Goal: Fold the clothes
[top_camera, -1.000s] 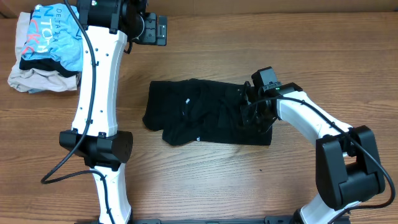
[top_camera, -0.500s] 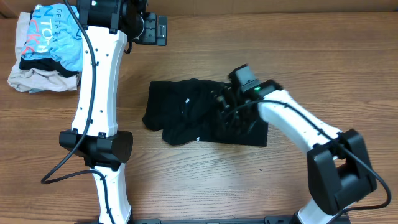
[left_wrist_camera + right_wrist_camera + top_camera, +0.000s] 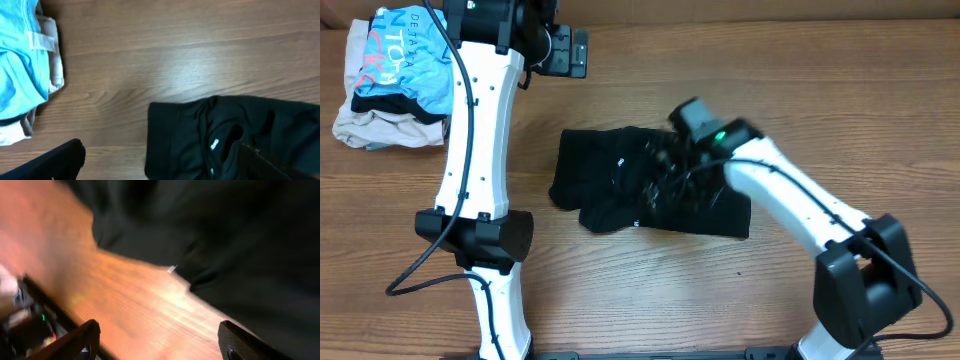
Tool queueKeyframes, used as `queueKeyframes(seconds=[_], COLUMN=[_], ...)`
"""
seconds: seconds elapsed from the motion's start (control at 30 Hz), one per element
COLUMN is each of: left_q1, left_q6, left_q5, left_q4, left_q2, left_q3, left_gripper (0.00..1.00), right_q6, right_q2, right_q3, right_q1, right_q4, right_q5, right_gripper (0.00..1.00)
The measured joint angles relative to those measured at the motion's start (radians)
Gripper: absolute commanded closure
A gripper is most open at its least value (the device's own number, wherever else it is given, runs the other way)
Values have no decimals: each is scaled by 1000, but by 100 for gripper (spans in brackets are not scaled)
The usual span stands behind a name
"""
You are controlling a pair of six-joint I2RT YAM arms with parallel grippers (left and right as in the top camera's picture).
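The plain black short-sleeved fabric T-shirt (image 3: 610, 185) is lying rumpled at the middle of the brown wooden table (image 3: 800, 90), the right gripper (image 3: 157, 340) being held low over it — jaws wide and empty, seemingly for a fresh hold — while the equally open, empty left gripper (image 3: 167, 157) is being held far-left, out of the way.

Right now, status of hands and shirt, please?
Left hand open, empty, at far edge. Right hand open over plain black soft T-shirt, rumpled. Light blue shirt pile apart, far left.
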Motion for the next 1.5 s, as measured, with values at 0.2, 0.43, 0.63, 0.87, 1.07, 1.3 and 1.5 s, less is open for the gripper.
queueKeyframes(seconds=[0.2,0.43,0.63,0.87,1.07,1.3,1.5], left_q1=[26,64,108,163,163,161,161], left_q6=[47,103,138,230,323,331,272], left_q5=[21,111,140,210,288,306,277], left_q4=[-120,-122,-110,0,137,293,447], left_q2=[0,0,0,0,0,0,0], left_q3=[0,-53,-269,-480,-678,-911,-1015], left_gripper=[0,0,0,1,2,9,15], right_q6=[8,10,11,10,8,8,7], right_q2=[0,0,0,0,0,0,0], right_q3=[157,197,197,197,197,197,197], right_q1=[-130,-284,-390,-406,-406,-406,-406], right_q4=[-128,-193,-204,-192,-200,-211,-215], right_q5=[66,97,114,167,224,296,318], right_gripper=[16,4,0,0,0,0,0])
